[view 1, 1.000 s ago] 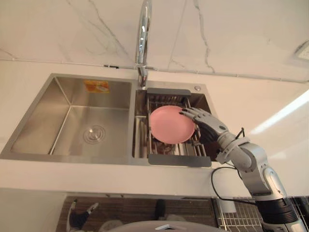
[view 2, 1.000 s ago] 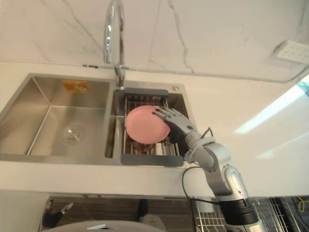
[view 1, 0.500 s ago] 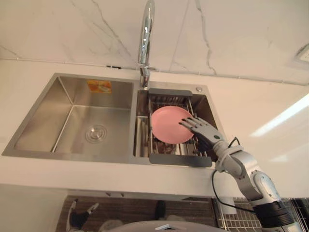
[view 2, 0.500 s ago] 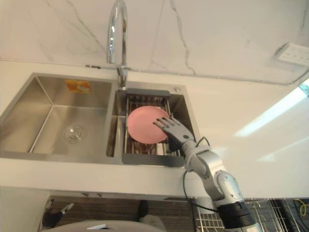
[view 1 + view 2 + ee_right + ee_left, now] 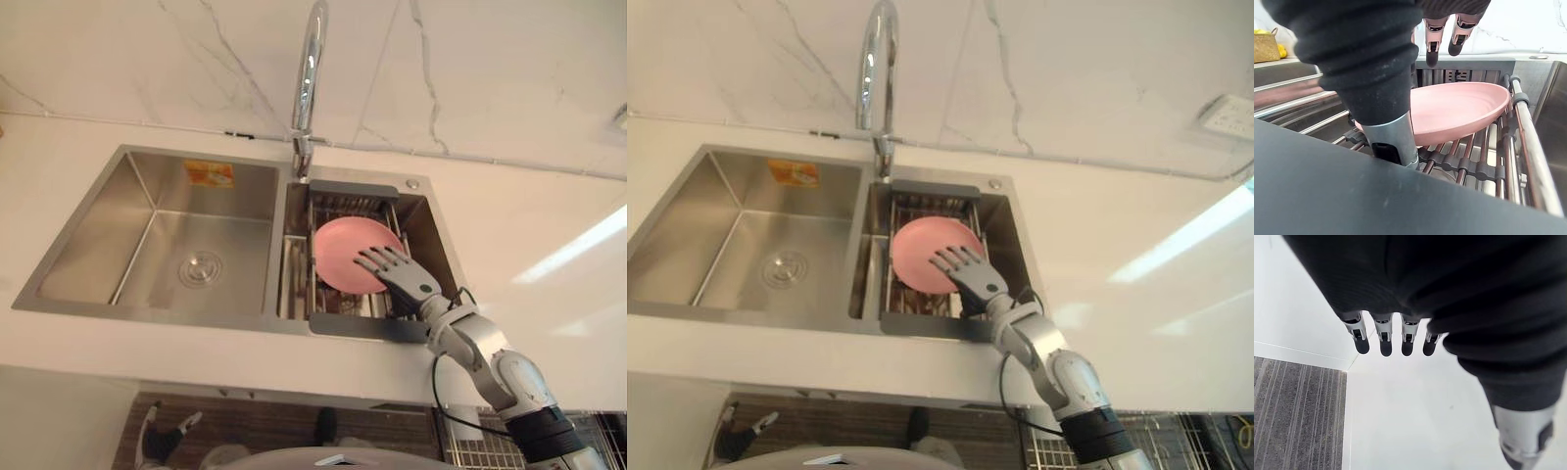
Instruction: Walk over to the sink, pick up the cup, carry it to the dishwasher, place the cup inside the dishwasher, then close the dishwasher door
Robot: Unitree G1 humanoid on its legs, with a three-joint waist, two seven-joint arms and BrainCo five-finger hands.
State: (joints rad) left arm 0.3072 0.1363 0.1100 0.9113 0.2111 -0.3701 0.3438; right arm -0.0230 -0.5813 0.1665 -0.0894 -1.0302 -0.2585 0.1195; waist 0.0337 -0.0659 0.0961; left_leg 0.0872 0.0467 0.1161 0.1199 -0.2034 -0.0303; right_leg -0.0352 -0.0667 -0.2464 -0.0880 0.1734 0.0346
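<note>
right hand spread over pink dish in sink rack

right hand point(image 5: 397, 273): fingers point(image 5: 1432, 53) straight and fanned apart, wide open, gripping nothing. the dark tips hang just above the pink dish point(image 5: 340, 251), with a gap showing in the right wrist view. the thumb point(image 5: 1394, 141) reaches down in front of the dish's near rim; cannot tell whether it touches.

left hand point(image 5: 1415, 289): fingers point(image 5: 1382, 340) straight, side by side, relaxed, empty, in front of a pale panel.

dish: round and shallow, so no long axis of its own. hollow side up, lying a little tilted on the rods of the rack point(image 5: 1484, 149), far rim higher. it sits in the right basin of the sink point(image 5: 157, 230), below the faucet point(image 5: 312, 69).

counts: one pink dish, one rack, one faucet, two basins (large left, narrow right), one orange sticker point(image 5: 210, 173) on the left basin's back wall.
</note>
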